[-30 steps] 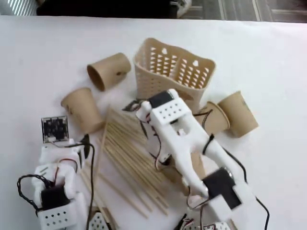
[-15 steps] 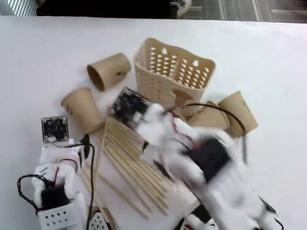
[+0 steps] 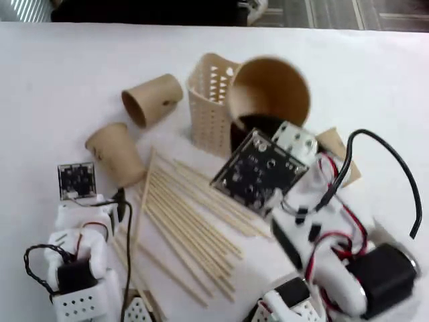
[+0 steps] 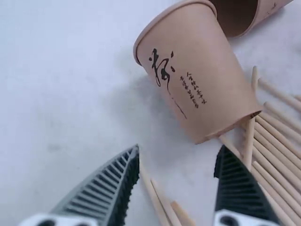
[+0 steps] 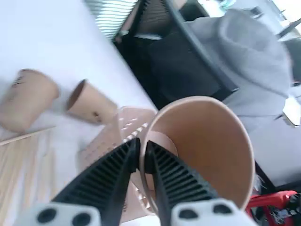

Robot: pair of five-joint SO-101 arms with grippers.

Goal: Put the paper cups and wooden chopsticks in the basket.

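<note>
Your left gripper (image 4: pixel 178 155) sits front-left of the basket (image 3: pixel 211 111), fingers apart and holding nothing. Two tipped paper cups (image 3: pixel 114 153) lie left of the basket, with the wooden chopsticks (image 3: pixel 191 215) fanned out in front. Your right gripper (image 5: pixel 142 146) is pinched on a third cup's (image 3: pixel 271 84) rim, up over the basket. A fourth cup (image 3: pixel 338 144) lies just right.

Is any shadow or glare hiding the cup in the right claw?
High view: even light, no glare on the held paper cup. Right wrist view: right claw and cup rim plainly lit. Left wrist view: only a soft shadow beside the lying cup.
</note>
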